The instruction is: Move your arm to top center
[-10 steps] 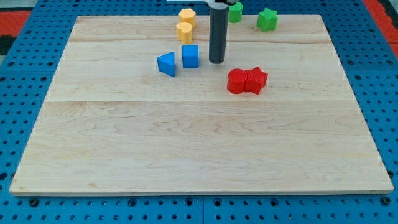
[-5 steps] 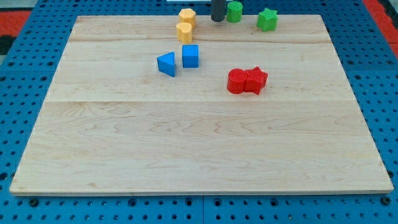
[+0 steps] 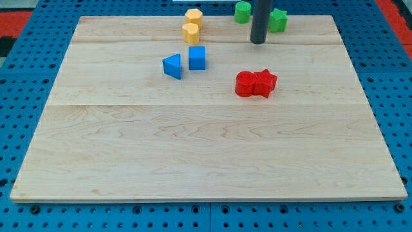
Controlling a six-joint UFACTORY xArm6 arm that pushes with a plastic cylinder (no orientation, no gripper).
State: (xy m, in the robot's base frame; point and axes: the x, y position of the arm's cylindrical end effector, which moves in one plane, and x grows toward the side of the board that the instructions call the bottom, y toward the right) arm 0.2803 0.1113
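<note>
Near the top edge of the pale wooden counter (image 3: 206, 135), a little toward its right corner, my tip (image 3: 258, 42) rests on the wood at the end of the straight dark rod. No claw is fitted on this arm, so there is nothing to call wide, narrow or holding; the rod simply slides.

Just above the tip, at the top edge, sit a green round plastic block (image 3: 243, 11) on the rod's left and a green star-shaped plastic block (image 3: 278, 20) on its right, the star partly hidden behind the rod. I cannot tell whether the rod touches the star; it looks just beside it.

Further left along the top edge stand two yellow plastic blocks (image 3: 192, 26), one behind the other and seemingly touching, shapes roughly rounded. Below them lie a blue plastic cube (image 3: 197, 58) and a blue plastic triangle (image 3: 172, 66), near each other but apart. Below the tip, well clear of it, a red round plastic block (image 3: 245, 84) touches a red star-shaped plastic block (image 3: 264, 82).

The task concerns only the arm, so nothing needs taking hold of. Top centre lies slightly to the tip's left, between the yellow pair and the green round block. These blocks look light, stiff and easily slid, so I judge that any sideways brush would likely shove one a little over the wood.
</note>
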